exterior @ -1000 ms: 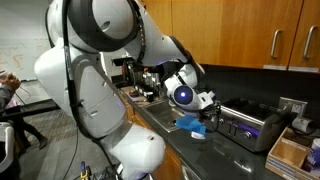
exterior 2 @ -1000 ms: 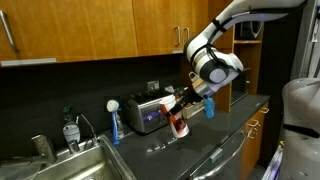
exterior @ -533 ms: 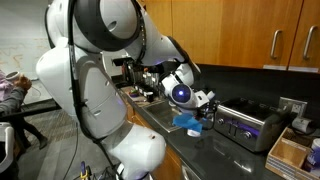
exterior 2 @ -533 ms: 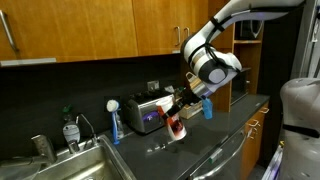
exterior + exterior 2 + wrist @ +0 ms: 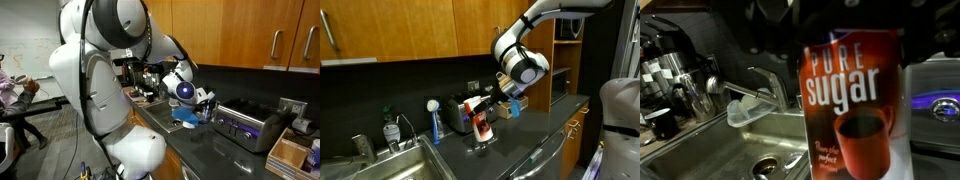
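Pinching a red sugar canister (image 5: 480,126) in the hand (image 5: 484,110), fingers pressed against its sides near the top. Held slightly tilted, low over the dark bench (image 5: 545,130); contact between base and surface not discernible. Placed just in front of the silver toaster (image 5: 460,115), with the arm reaching down to it from the upper right of that exterior view.

Left of the toaster, standing near the wall: a white round-topped brush with a blue handle (image 5: 436,130), and a clear soap bottle (image 5: 388,130). Further left, sunk into the bench, a steel sink (image 5: 415,162) with its faucet (image 5: 360,148). Above all of it, wooden cabinets (image 5: 410,30).

Filling the middle and right of the wrist view, the same sugar canister (image 5: 855,105), label upright toward the lens: "PURE sugar" in pale lettering over a picture of a cup. Behind it to the left, the sink (image 5: 710,150) and the faucet (image 5: 768,82). To the right, the toaster (image 5: 938,100) with a blue-lit patch on its side.

In an exterior view from behind the arm, the hand (image 5: 203,108) just beside the toaster (image 5: 245,125), the canister not discernible there behind the wrist. Farther back along the bench, a dark coffee machine (image 5: 140,78).
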Robot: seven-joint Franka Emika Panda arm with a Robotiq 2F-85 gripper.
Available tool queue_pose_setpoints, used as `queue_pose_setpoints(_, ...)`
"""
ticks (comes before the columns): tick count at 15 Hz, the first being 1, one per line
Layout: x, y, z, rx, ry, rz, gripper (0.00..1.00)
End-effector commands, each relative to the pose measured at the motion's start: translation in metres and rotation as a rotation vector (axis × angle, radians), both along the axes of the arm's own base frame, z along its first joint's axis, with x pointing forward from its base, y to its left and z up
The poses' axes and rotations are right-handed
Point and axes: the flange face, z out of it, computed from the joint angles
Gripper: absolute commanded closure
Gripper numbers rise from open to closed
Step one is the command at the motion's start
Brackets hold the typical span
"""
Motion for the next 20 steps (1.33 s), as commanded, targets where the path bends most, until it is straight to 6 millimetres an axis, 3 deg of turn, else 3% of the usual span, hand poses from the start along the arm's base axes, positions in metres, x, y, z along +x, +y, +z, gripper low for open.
queue_pose_setpoints(1, 0.024, 0.007, 0.006, 0.046, 0.008, -0.012, 0.44)
queue_pose_setpoints(6, 0.048, 0.005, -0.002, 0.099, 0.044, -0.035, 0.44)
queue_pose_setpoints(14, 0.104, -0.026, -0.021, 0.164, -0.012, -0.113, 0.44)
queue_pose_setpoints(16, 0.109, -0.032, -0.031, 0.156, -0.006, -0.119, 0.44)
queue_pose_setpoints(20, 0.101, -0.056, -0.057, 0.083, 0.046, -0.124, 0.44)
